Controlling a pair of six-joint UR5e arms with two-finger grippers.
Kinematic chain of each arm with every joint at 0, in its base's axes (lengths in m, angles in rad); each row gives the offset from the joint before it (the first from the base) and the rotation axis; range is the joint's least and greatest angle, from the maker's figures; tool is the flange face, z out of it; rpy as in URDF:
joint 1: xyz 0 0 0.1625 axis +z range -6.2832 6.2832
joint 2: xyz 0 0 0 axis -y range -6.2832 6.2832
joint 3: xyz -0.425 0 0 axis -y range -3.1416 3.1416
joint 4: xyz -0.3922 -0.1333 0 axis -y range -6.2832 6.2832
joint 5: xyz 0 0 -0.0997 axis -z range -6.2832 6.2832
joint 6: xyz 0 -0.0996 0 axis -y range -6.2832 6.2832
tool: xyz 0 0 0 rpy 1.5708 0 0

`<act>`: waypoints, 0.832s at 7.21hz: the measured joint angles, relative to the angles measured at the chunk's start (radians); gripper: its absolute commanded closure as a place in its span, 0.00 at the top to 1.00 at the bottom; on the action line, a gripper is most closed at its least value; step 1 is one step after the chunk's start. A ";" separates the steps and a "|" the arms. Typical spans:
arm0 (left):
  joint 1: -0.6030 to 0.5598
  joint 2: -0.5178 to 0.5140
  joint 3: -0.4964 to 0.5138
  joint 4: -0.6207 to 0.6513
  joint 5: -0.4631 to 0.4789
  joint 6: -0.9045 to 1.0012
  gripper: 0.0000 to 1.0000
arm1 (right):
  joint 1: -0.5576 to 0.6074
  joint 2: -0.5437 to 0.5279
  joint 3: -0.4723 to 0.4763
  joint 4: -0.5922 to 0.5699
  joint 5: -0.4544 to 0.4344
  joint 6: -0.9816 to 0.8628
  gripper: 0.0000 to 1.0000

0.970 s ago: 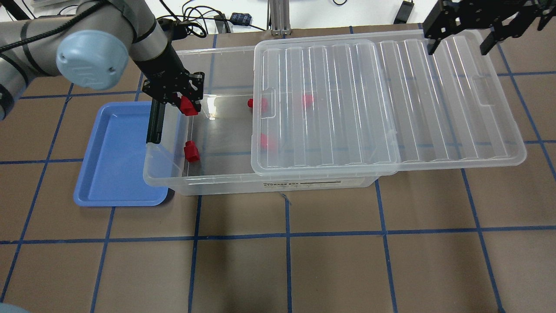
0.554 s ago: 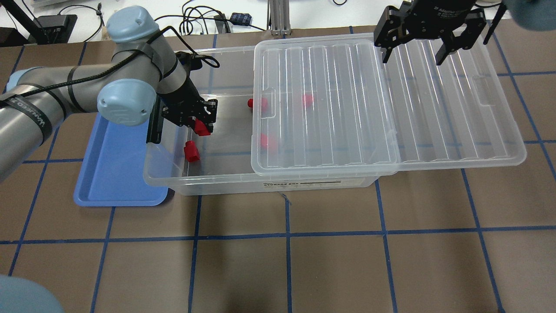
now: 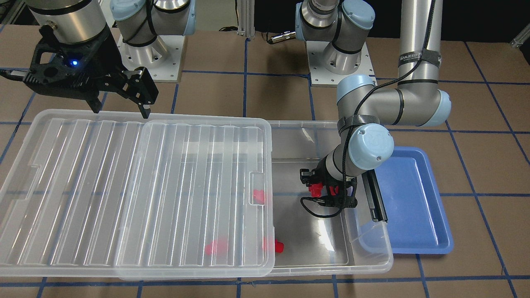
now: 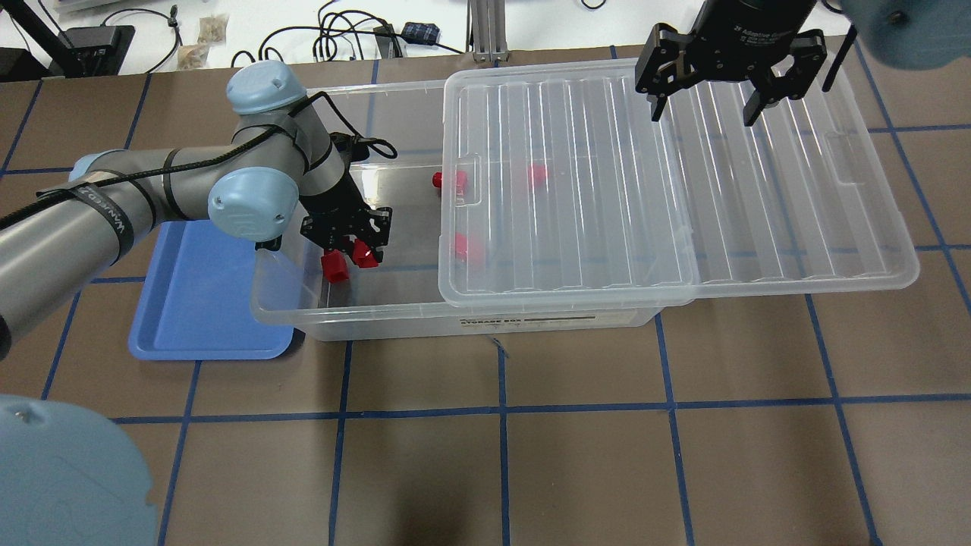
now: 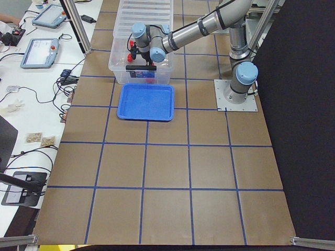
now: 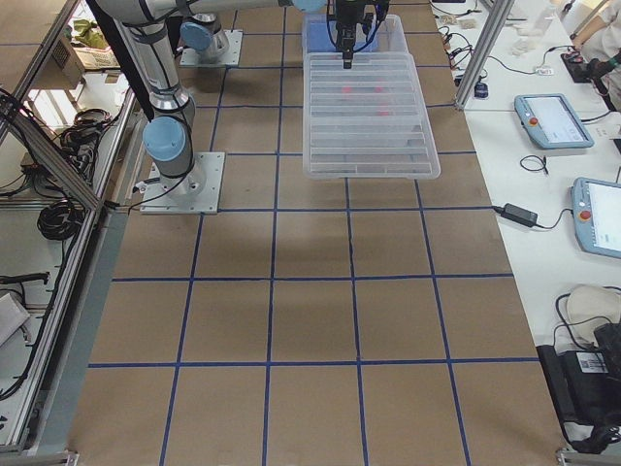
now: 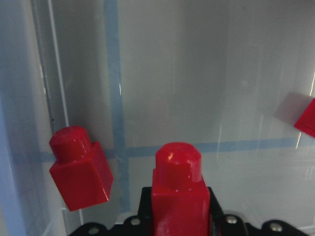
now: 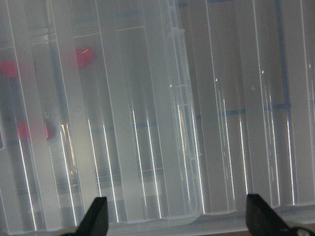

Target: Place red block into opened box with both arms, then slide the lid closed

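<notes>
My left gripper (image 4: 358, 253) is down inside the open end of the clear box (image 4: 485, 323), shut on a red block (image 4: 366, 257); the left wrist view shows that block (image 7: 179, 191) upright between the jaws, just above the box floor. A second red block (image 4: 332, 268) lies close beside it, near the box's short wall. More red blocks (image 4: 453, 180) show blurred under the ribbed lid (image 4: 683, 174), which covers the box's right part and overhangs to the right. My right gripper (image 4: 702, 114) hangs open above the lid's far edge, its fingertips (image 8: 96, 219) wide apart.
A blue tray (image 4: 197, 288) lies against the box's left end, partly under the left arm. A black strip (image 3: 374, 196) edges that end of the box. Cables and equipment lie beyond the table's far edge.
My left arm has carried the red block down and toward the front of the box, next to the loose block. My right gripper has shifted left over the lid's far edge.
</notes>
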 measured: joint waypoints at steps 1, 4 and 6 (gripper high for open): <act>-0.004 -0.010 -0.002 0.004 0.001 0.001 0.06 | 0.000 0.000 0.000 -0.001 0.000 -0.001 1.00; -0.007 -0.021 -0.014 0.007 0.008 0.002 0.56 | 0.000 0.001 0.000 -0.018 -0.001 0.005 1.00; -0.007 -0.021 -0.019 0.007 0.010 0.003 0.91 | 0.000 0.002 0.001 -0.031 -0.001 0.004 1.00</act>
